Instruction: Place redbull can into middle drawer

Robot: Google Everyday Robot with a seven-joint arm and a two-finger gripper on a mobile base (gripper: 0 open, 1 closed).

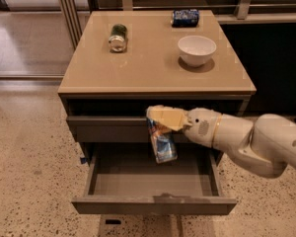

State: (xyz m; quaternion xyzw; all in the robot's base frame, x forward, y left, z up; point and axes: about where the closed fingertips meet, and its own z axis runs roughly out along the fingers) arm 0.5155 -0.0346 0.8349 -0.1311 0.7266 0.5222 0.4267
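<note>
Warm tabletop (153, 70) glare; tool (159, 119) holding redbull can (162, 146) hovers above dim middle drawer (153, 204).

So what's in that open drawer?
Bare grey floor shows inside the grey-brown middle drawer. The tool holds the slim silver-and-blue redbull can above it, hiding part of the back; the front panel hides the nearest strip.

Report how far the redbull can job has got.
Done: the middle drawer stands open, and the redbull can is grasped. In hand: the tool holds the can tilted above the drawer floor. Left: lower it in and release.
</note>
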